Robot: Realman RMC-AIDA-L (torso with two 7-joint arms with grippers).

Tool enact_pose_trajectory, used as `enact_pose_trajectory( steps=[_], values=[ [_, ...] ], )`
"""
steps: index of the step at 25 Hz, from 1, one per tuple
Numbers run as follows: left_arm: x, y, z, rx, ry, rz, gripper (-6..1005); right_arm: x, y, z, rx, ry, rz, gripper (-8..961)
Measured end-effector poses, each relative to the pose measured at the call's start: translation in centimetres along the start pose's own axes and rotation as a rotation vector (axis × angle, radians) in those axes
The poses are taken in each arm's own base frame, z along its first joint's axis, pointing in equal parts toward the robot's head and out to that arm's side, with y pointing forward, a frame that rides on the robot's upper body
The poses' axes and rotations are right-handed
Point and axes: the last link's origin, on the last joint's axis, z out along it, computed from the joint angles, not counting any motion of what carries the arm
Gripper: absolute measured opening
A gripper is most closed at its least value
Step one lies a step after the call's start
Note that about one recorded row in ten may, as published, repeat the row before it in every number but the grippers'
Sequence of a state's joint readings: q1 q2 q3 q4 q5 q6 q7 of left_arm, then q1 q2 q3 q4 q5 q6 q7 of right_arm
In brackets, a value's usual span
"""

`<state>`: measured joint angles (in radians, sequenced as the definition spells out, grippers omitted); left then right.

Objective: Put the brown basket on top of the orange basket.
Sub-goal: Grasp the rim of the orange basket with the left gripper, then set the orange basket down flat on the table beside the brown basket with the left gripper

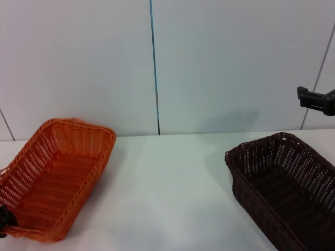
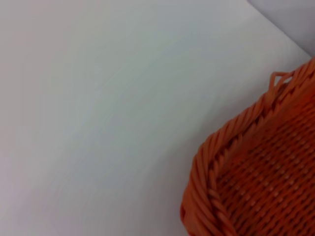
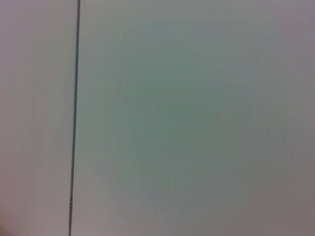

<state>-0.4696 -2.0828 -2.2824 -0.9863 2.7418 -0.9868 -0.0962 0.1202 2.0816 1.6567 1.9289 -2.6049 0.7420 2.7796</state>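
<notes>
Orange basket (image 1: 55, 178) sits on the white table (image 1: 167, 193) at left, brown basket (image 1: 285, 188) well apart at right. Right gripper (image 1: 314, 100) hangs raised above the brown basket, touching nothing; finger opening can't be told. Left gripper (image 1: 4, 218) barely shows at the orange basket's near corner; grip unclear.

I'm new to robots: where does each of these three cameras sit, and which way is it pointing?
Head view: on the robot's head, looking forward and down at the white table, the orange basket on the left, the brown basket on the right; the right gripper shows raised at the right edge.
Left wrist view: on the left arm, looking at the orange basket's corner; no arm shows.
Right wrist view: on the right arm, facing the wall.
Head and left wrist views share the orange basket.
</notes>
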Motion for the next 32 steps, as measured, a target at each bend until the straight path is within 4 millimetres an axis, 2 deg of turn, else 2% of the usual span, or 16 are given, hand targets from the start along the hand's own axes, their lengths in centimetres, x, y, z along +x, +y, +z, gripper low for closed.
enact_pose_trajectory(
  steps=[5, 13, 17, 24, 32],
  values=[
    [0.0, 0.1, 0.1, 0.024, -0.012, 0.046, 254, 0.0, 0.1, 0.1, -0.004, 0.006, 0.004, 918],
    [0.7, 0.2, -0.5, 0.011, -0.021, 0.088, 226, -0.3, 0.1, 0.3, -0.004, -0.003, 0.009, 918],
    [2.1, 1.0, -1.6, -0.041, -0.023, 0.134, 206, -0.5, 0.1, 0.4, -0.003, -0.008, 0.011, 918],
    [5.9, 1.8, -4.3, -0.11, -0.032, 0.188, 155, -0.5, -0.1, 0.5, 0.005, -0.012, 0.01, 918],
    [7.9, 2.3, -5.9, -0.152, -0.102, 0.229, 139, -0.5, -0.5, 0.6, 0.017, -0.016, 0.011, 918]
  ],
)
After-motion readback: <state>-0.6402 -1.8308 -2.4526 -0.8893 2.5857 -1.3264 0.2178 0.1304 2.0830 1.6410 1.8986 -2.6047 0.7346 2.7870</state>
